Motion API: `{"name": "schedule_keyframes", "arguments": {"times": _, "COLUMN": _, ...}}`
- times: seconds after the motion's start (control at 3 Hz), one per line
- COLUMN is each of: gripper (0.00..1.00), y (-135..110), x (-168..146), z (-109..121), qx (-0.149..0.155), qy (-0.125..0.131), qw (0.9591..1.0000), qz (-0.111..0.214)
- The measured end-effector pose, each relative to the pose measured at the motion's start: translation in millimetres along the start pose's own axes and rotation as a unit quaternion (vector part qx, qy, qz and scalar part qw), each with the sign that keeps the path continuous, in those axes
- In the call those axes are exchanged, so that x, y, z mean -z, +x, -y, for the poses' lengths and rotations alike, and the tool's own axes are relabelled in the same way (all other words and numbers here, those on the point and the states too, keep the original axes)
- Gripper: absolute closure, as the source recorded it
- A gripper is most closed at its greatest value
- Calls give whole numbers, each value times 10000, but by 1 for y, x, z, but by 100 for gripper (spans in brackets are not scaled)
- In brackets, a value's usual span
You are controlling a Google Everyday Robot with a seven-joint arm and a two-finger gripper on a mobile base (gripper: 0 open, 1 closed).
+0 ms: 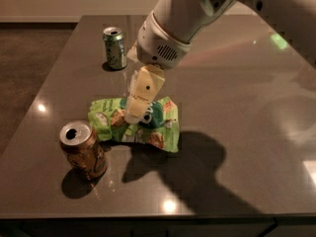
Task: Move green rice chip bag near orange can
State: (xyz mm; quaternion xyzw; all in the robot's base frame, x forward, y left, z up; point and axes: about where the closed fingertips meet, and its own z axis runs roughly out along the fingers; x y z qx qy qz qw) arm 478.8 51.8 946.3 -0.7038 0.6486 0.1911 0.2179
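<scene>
Two cans and one bag on a dark, glossy table [247,88]; one arm overhead.

Far left, near front edge: the orange can [84,153]. Upright, silver top with opening showing, pale emblem on side. Casts a round shadow on the tabletop toward the front-left.

Just right of it and slightly farther back: the green rice chip bag [148,130]. Lies flat and crumpled on the table, long side running left-right. Its left end is close to the orange can's upper right; a narrow strip of table appears to separate them, though contact cannot be ruled out. Teal round logo and tan chip pictures face up.

Back left, well apart from both: a green-and-white can [114,47], upright, slimmer, near the table's far edge.

Centre: the gripper [134,113], cream-coloured, points downward, its tip over the middle of the bag, on the logo area. Cannot tell whether it is apart, together, or clamped on the foil; the near side hides the rest.

Up and to the right: the white arm [182,19], with a vented wrist housing, slanting in from the upper right corner.

Right of the bag: the arm's broad shadow [197,167] on the tabletop.

Far right: a small green glint [279,41] on the surface.
</scene>
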Motion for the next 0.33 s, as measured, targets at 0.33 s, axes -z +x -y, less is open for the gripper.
{"name": "schedule_keyframes", "arguments": {"times": 0.33, "gripper": 0, "y": 0, "x": 0, "z": 0, "qx": 1, "qy": 0, "qw": 10000, "qz": 0}}
